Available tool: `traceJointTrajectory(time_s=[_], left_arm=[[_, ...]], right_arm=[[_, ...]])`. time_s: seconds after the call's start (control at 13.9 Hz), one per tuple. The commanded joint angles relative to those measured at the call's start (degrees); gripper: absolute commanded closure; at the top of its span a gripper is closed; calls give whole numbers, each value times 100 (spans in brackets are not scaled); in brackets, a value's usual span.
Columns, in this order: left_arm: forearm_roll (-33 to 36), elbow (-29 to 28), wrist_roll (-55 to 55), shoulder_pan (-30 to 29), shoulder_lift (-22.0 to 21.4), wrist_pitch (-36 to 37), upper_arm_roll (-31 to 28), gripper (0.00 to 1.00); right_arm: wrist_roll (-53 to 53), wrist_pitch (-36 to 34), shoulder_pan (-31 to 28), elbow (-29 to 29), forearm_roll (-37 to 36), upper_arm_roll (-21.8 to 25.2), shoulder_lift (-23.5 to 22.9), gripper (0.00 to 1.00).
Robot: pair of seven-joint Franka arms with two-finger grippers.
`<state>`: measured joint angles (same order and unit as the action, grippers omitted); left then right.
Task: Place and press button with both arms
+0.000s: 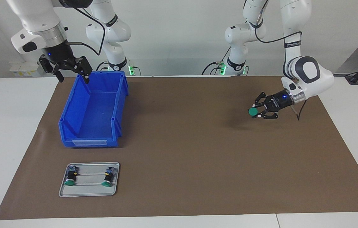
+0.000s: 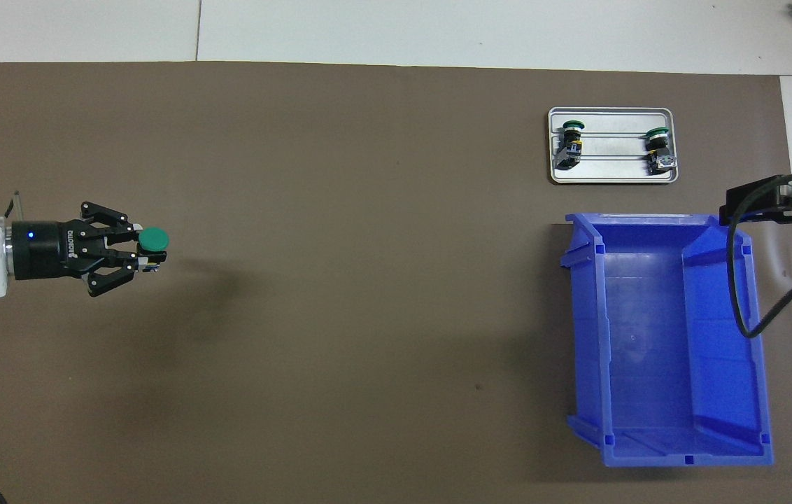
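Above brown mat (image 1: 182, 142), button (image 1: 253, 111) between left claw (image 1: 256, 110) fingertips.

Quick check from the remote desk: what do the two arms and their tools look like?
Both arms are glossy white with grey joint caps and black cables along them. Each ends in a black linked-finger tool, left tool and right tool, with a small blue light on its body.

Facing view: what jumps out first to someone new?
The big blue bin dominates, sitting on the brown mat toward the right arm's end of the table, with the open right gripper hanging high above its end farthest from the robots. At the left arm's end, the left gripper holds a green-capped button above the mat. A small grey tray farther from the robots than the bin carries two more buttons.
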<state>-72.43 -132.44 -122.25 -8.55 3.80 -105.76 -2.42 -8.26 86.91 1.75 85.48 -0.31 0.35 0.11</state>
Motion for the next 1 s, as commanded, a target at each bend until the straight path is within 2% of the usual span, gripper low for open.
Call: traceJointTrajectory(time_s=[0.0,0.22,0.43,0.93], left_arm=[[-866,-695,-1140,-24,6,-24,40,70],[-1815,-932,-1545,265,25,152,75,69],[-2827,-1012,-2187,836,349,161,75,69],[-4137,-1109,-2444,1662,526,38,75,69]], right_arm=[[132,-51,-60,21,145,-26,24,0],[132,-51,-60,21,136,-26,24,0],[132,-51,-60,21,145,-26,24,0],[132,-51,-60,21,136,-26,24,0]])
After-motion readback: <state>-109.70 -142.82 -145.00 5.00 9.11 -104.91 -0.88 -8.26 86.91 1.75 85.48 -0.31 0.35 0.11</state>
